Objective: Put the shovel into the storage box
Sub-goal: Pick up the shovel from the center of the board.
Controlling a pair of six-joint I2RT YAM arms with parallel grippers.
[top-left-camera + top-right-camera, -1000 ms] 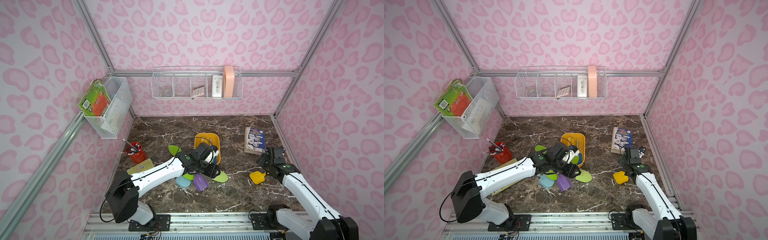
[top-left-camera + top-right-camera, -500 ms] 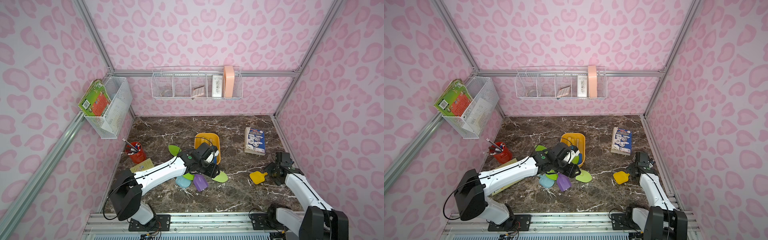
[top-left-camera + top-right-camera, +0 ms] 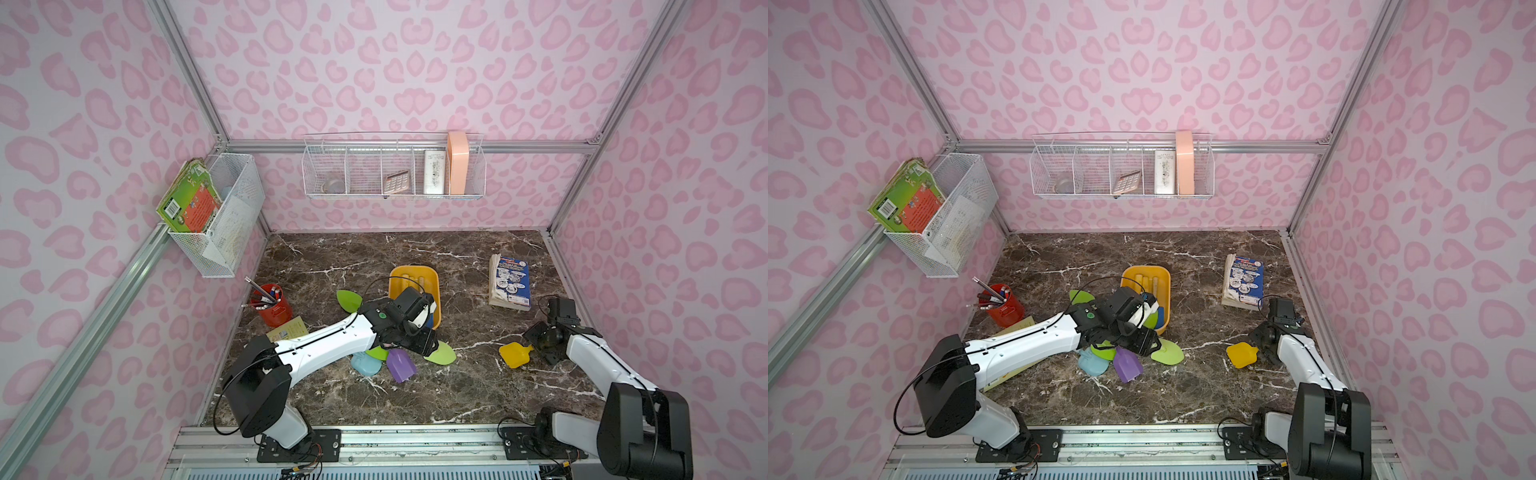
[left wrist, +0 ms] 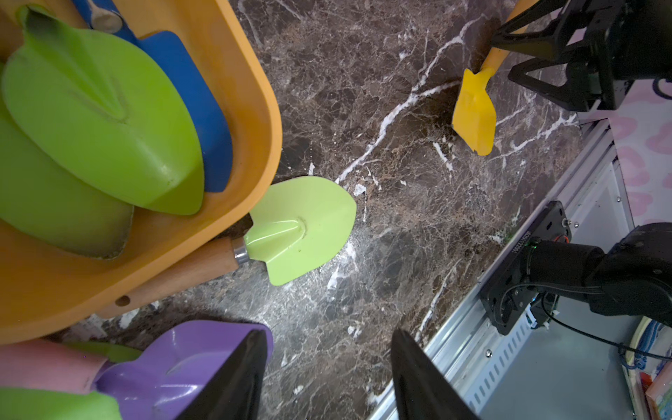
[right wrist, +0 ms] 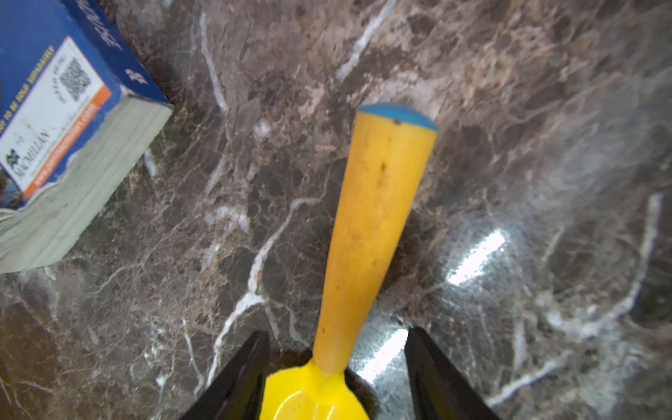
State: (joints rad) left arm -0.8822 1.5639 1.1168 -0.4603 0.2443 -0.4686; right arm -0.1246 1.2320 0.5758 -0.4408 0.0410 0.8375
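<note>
The yellow-orange storage box (image 3: pixel 413 277) (image 3: pixel 1162 286) sits mid-table and holds green shovels (image 4: pixel 102 109) and a blue one (image 4: pixel 189 91). A yellow shovel (image 3: pixel 515 354) (image 3: pixel 1241 354) (image 4: pixel 474 112) lies flat at the right. My right gripper (image 3: pixel 537 344) (image 3: pixel 1259 345) (image 5: pixel 336 338) is low over it, open, straddling the neck of the handle (image 5: pixel 374 225) with a gap on each side. My left gripper (image 3: pixel 422 344) (image 4: pixel 329 334) is open and empty beside the box's front corner (image 4: pixel 254 109), next to a purple shovel (image 3: pixel 401 365) (image 4: pixel 174 363).
A light green shovel (image 3: pixel 441 354) (image 4: pixel 302 229) pokes out from under the box. Near it lie a pale blue shovel (image 3: pixel 365 363) and a green one (image 3: pixel 348 300). A blue book (image 3: pixel 510 282) (image 5: pixel 54 109) lies at the back right. A red pen cup (image 3: pixel 271 305) stands left. Wire baskets (image 3: pixel 394 170) hang on the walls.
The right arm has folded down toward the right wall and its gripper has settled over the yellow shovel's handle. The left arm and the shovels have hardly moved.
</note>
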